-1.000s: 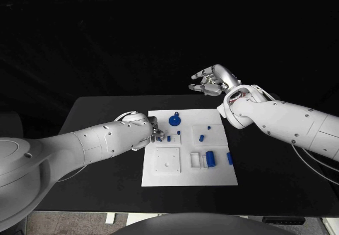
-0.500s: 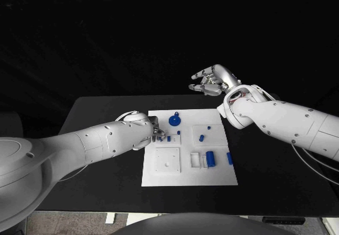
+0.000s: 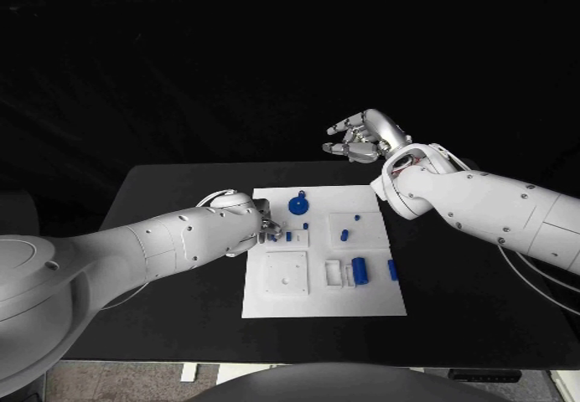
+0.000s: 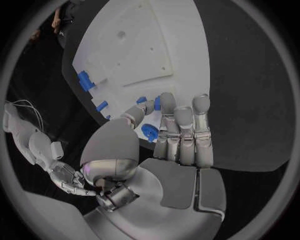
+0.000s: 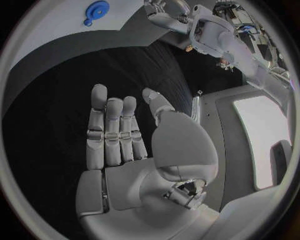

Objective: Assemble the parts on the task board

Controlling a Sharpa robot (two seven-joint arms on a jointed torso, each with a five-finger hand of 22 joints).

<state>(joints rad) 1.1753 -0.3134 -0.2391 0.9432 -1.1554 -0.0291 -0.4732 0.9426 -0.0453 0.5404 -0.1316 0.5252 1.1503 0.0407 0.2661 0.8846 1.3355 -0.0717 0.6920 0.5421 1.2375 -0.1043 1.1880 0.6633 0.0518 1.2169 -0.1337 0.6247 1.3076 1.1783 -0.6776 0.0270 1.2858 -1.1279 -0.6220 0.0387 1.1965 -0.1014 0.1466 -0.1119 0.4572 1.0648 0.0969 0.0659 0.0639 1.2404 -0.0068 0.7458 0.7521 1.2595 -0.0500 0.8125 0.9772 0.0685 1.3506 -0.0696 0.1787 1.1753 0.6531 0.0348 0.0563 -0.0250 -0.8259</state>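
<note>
The white task board (image 3: 324, 295) lies in the middle of the black table. On it are a blue disc with a handle (image 3: 298, 203) (image 5: 96, 10), a blue cylinder (image 3: 360, 269), and several small blue parts. My left hand (image 3: 259, 224) (image 4: 178, 137) rests at the board's left edge. Its thumb and fingertips (image 4: 167, 99) meet around a small blue part (image 3: 287, 237) (image 4: 157, 103). I cannot tell whether that part is pinched. My right hand (image 3: 366, 136) (image 5: 125, 145) hangs raised beyond the board's far edge, fingers close together and bent toward the thumb, palm bare.
A square white recessed plate (image 3: 287, 272) (image 4: 128, 42) sits on the board's near left. A small white frame (image 3: 333, 271) stands beside the cylinder. Bare black table (image 3: 169, 276) surrounds the board on all sides.
</note>
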